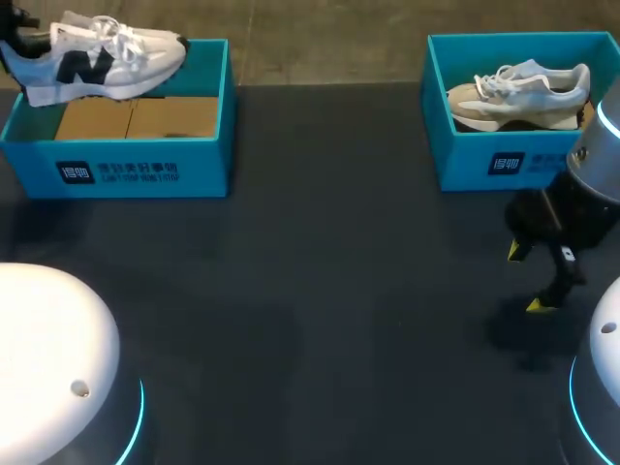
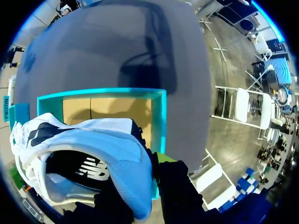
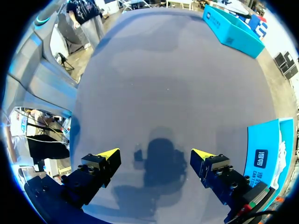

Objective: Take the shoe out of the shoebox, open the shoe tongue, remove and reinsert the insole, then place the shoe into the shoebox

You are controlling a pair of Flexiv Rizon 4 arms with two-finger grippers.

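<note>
A white shoe (image 1: 102, 58) with a dark side logo hangs over the left teal shoebox (image 1: 126, 160), clear of its cardboard floor. My left gripper (image 1: 15, 44) is shut on the shoe's heel end at the far left. In the left wrist view the shoe (image 2: 88, 149) fills the space in front of that gripper (image 2: 140, 184), with the open box (image 2: 159, 116) below it. My right gripper (image 1: 528, 279) stands open and holds nothing, low over the table in front of the right shoebox (image 1: 484, 160). Its yellow fingertips (image 3: 110, 154) are spread wide.
A second pale shoe (image 1: 518, 95) lies in the right shoebox (image 3: 264, 158), just behind my right arm. The far left box (image 3: 231, 30) shows across the dark table (image 1: 320, 291) in the right wrist view. Both robot bases flank the table's near edge.
</note>
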